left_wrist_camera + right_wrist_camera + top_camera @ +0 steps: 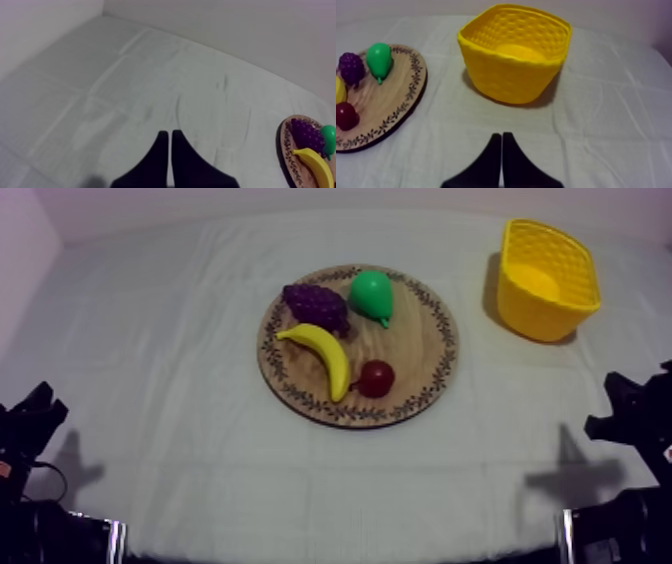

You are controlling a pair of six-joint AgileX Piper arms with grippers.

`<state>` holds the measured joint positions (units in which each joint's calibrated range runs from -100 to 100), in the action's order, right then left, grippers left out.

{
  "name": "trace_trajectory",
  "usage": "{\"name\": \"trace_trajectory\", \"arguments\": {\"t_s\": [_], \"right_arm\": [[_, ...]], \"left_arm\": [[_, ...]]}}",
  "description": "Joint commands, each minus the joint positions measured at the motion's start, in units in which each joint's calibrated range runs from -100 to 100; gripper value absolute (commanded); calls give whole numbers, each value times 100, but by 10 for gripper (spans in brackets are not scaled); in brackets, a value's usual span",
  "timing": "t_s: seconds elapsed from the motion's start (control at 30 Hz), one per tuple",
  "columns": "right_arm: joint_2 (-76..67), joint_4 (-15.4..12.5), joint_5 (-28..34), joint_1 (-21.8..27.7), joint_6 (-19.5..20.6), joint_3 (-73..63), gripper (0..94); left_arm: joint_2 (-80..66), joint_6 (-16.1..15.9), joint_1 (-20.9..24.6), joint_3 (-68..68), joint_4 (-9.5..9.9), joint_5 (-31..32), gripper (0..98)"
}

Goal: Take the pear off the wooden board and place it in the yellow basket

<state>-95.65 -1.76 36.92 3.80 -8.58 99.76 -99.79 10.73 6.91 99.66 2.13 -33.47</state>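
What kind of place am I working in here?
Likely a lab tabletop setup, not a home: a cloth-covered table, a toy pear on a round wooden board, and a yellow basket.

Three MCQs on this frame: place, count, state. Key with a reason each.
1. Relative to the yellow basket, the pear is: A) apart from it, on the wooden board B) inside it C) leaning on its wall
2. Fruit pieces on the board: A) two B) three C) four
3. The right end effector is: A) shut on nothing B) open C) shut on the pear
Key: 1 A, it sits beside the grapes. 2 C, grapes, pear, banana, small red fruit. 3 A, fingers form a narrow wedge.
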Motion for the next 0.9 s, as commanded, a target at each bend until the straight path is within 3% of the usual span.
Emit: {"name": "trace_trajectory", "arguments": {"t_s": [0.0, 0.13, 0.27, 0.37, 0.53, 0.7, 0.87], "right_arm": [[-2, 52, 110, -58, -49, -9, 14], [253, 363, -183, -311, 167, -258, 27], [1189, 568, -138, -691, 430, -1452, 24], [2172, 644, 346, -1010, 555, -2839, 23], [3590, 1021, 1364, -1768, 909, -5155, 22], [4865, 1250, 2029, -2487, 1157, -6795, 23], [6005, 1019, 2420, -2734, 1097, -8005, 23]], "left_arm": [[-4, 3, 1, 0, -1, 0, 1], [-4, 5, 1, 0, -1, 0, 1], [-4, 6, 1, 0, -1, 0, 1], [-4, 6, 1, 0, -1, 0, 1], [-4, 5, 1, 0, -1, 0, 1], [-4, 6, 1, 0, -1, 0, 1], [-4, 8, 1, 0, -1, 0, 1]]}}
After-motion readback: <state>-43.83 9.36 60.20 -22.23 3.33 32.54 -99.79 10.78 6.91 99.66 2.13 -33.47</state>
